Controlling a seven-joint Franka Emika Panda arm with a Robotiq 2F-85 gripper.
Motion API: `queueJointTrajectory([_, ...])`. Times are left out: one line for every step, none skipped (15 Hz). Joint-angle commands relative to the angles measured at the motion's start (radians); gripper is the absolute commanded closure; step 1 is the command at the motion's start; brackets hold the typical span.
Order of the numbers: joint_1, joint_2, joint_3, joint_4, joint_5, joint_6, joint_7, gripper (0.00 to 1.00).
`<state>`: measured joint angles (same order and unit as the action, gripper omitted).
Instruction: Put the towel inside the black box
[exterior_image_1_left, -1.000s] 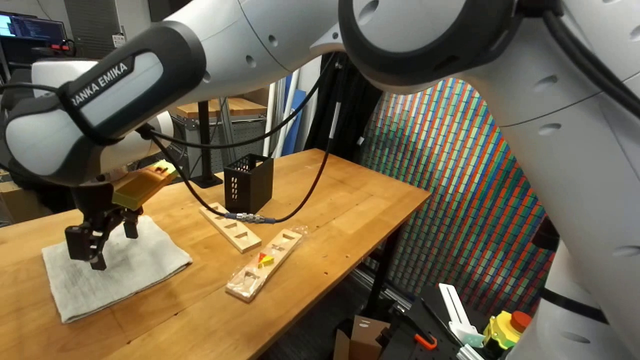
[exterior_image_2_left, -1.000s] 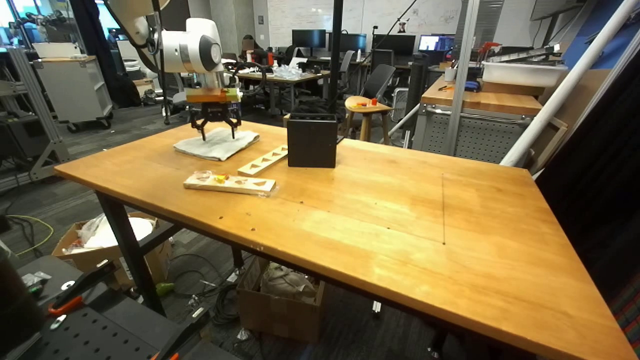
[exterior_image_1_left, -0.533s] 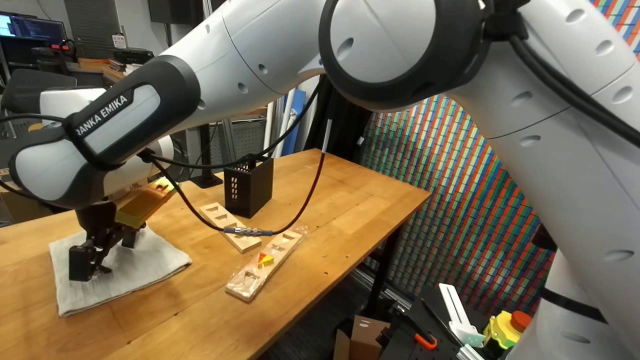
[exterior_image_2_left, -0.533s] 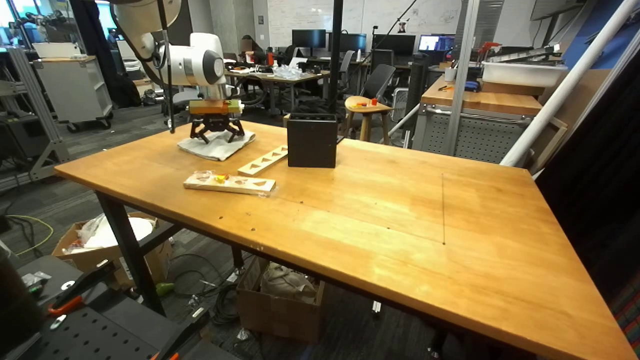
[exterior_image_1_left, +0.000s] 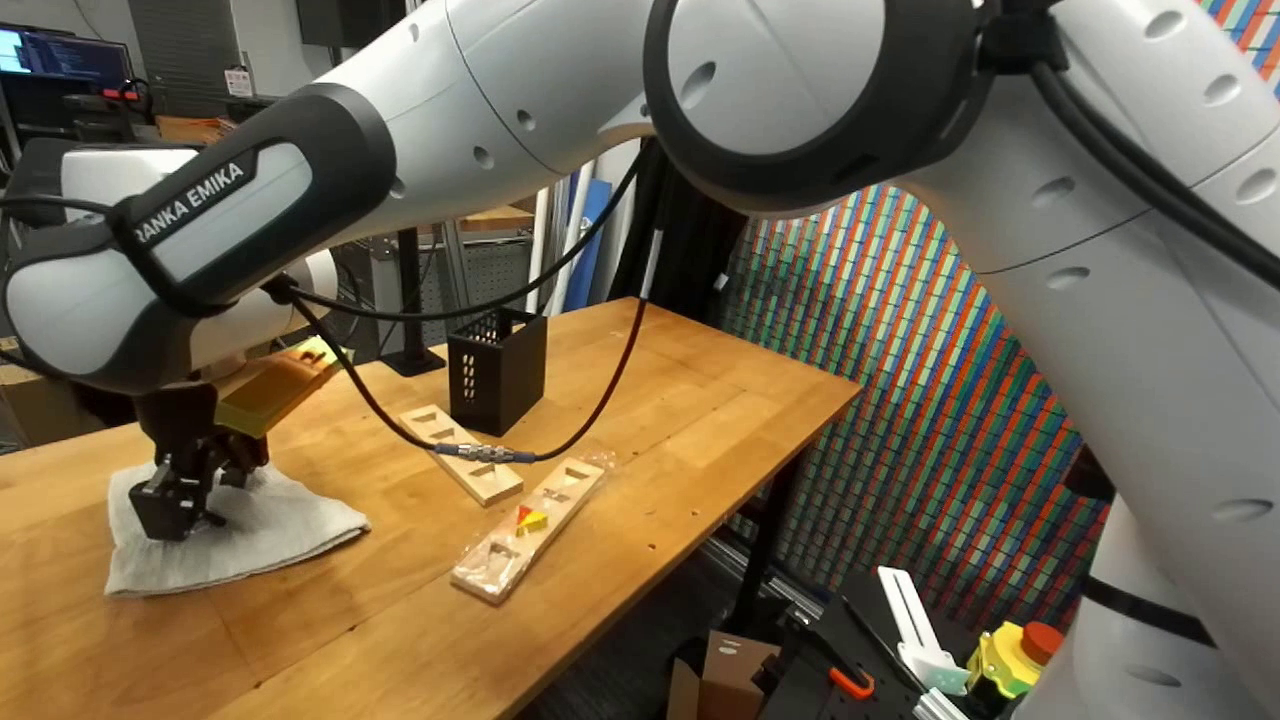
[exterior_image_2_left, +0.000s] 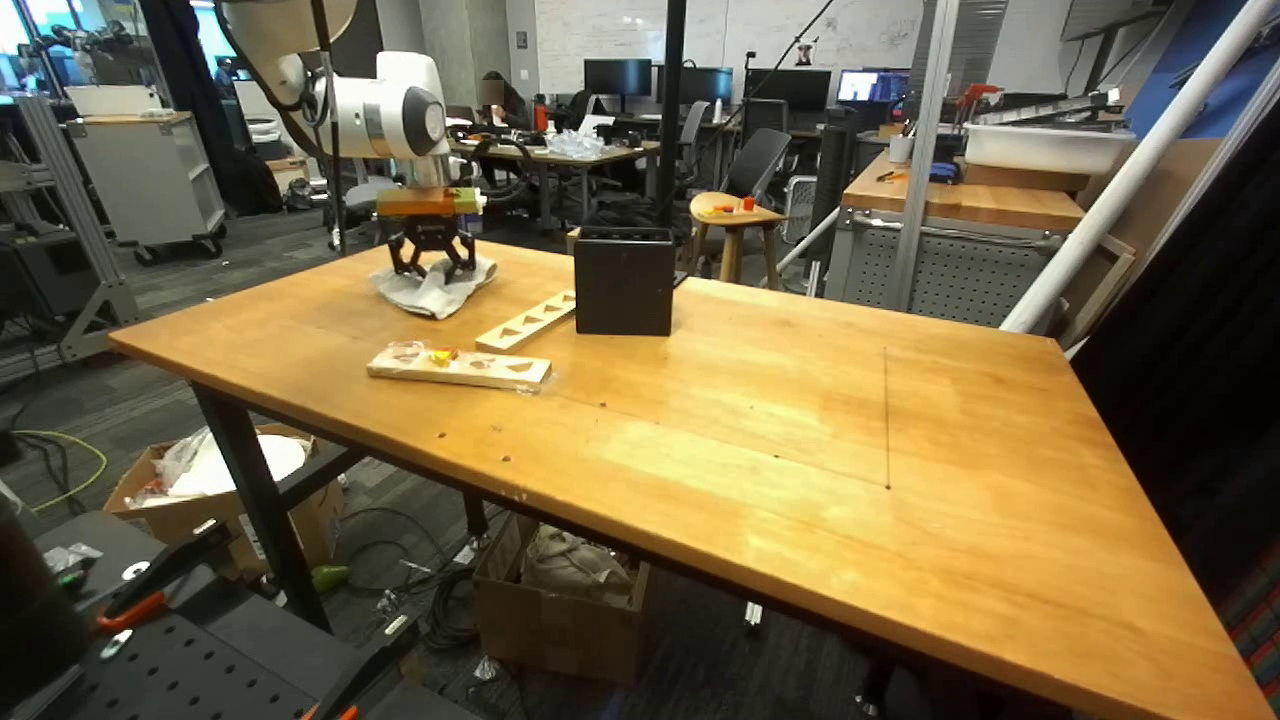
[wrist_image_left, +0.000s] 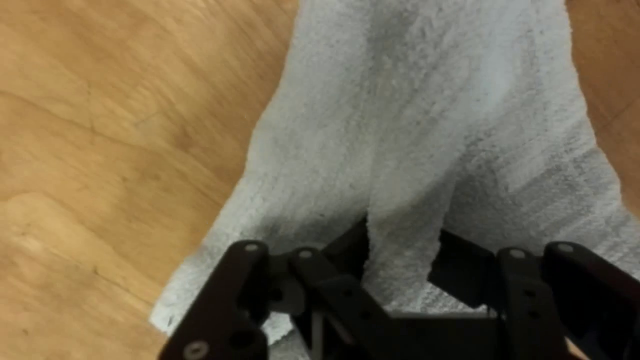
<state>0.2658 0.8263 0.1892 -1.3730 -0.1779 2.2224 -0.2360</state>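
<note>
The white towel (exterior_image_1_left: 290, 545) lies on the wooden table, its middle drawn up into folds under my gripper (exterior_image_2_left: 433, 270). In the wrist view a raised ridge of the towel (wrist_image_left: 425, 110) runs in between the dark fingers (wrist_image_left: 462, 270), which press on it from both sides. My gripper (wrist_image_left: 402, 250) is shut on this fold, while the towel's outer parts still rest on the tabletop. Upright on the table stands the black box (exterior_image_1_left: 510, 375), apart from the towel; in an exterior view the black box (exterior_image_2_left: 624, 285) shows a plain side. The inside of the box is hidden.
Between towel and box lies a light wooden strip (exterior_image_2_left: 525, 322) with cut-outs. A film-wrapped strip (exterior_image_1_left: 520, 545) with red and yellow pieces lies closer to the table's long edge. A black post (exterior_image_1_left: 410, 290) rises behind the box. A cable (exterior_image_1_left: 625, 370) hangs from the arm.
My gripper went down onto the towel and its fingers came together, then it rose a little. The towel has bunched up and its edges have pulled inward. Box and strips have not moved.
</note>
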Motion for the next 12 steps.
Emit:
queueJointTrajectory([0.005,-0.047,-0.003,0.018,0.008,-0.055,-0.006,1.0])
queueJointTrajectory([0.005,-0.062,-0.003,0.013,0.008,-0.063,-0.004,0.96])
queueJointTrajectory([0.004,-0.082,-0.004,0.005,0.009,-0.074,0.0,0.96])
queueJointTrajectory([0.004,-0.099,-0.005,-0.001,0.008,-0.084,0.003,0.96])
queueJointTrajectory([0.001,-0.123,-0.005,-0.012,0.01,-0.097,0.005,0.96])
queueJointTrajectory([0.0,-0.141,-0.007,-0.017,0.009,-0.11,0.006,0.96])
queueJointTrajectory([-0.004,-0.16,-0.009,-0.023,0.01,-0.128,0.007,0.96])
queueJointTrajectory([-0.009,-0.183,-0.011,-0.03,0.01,-0.148,0.005,0.96])
queueJointTrajectory([-0.013,-0.206,-0.013,-0.037,0.009,-0.168,0.002,0.96])
queueJointTrajectory([-0.022,-0.232,-0.017,-0.048,0.008,-0.186,-0.004,0.96])
queueJointTrajectory([-0.032,-0.254,-0.019,-0.055,0.009,-0.202,-0.011,0.96])
queueJointTrajectory([-0.047,-0.279,-0.021,-0.065,0.013,-0.223,-0.024,0.96])
